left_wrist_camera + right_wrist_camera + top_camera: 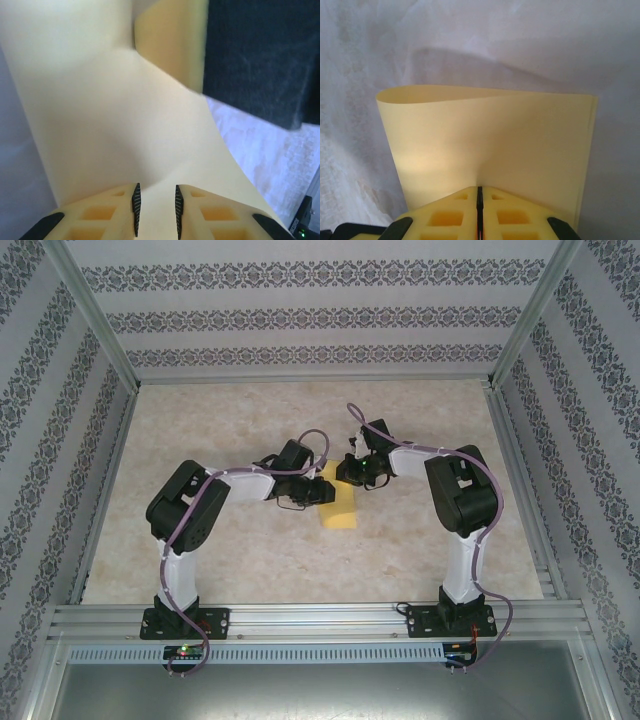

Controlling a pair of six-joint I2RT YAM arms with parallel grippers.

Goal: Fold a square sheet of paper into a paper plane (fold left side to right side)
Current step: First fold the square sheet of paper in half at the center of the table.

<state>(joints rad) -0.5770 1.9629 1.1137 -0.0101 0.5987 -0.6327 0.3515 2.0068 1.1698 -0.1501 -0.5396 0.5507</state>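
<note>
The square sheet of paper (pixel 340 512) is plain yellow and lies mid-table between my two grippers, partly folded over itself. In the right wrist view the sheet (pixel 495 135) curls over in a soft loop along its far edge. My right gripper (pixel 480 189) is shut on its near edge, pads pressed together, with a short crease rising from the tips. From above, the right gripper (pixel 350 477) sits at the sheet's far end. My left gripper (pixel 318 490) is at the sheet's left side. Its jaws (pixel 156 192) stand open a small way, with the paper (pixel 110 110) spread under and between them.
The table (pixel 200 540) is pale marbled beige, boxed in by aluminium rails (pixel 320 618) and patterned walls. The right arm's dark wrist (pixel 260 60) and one of its yellow fingers (pixel 172 45) crowd close ahead of the left gripper.
</note>
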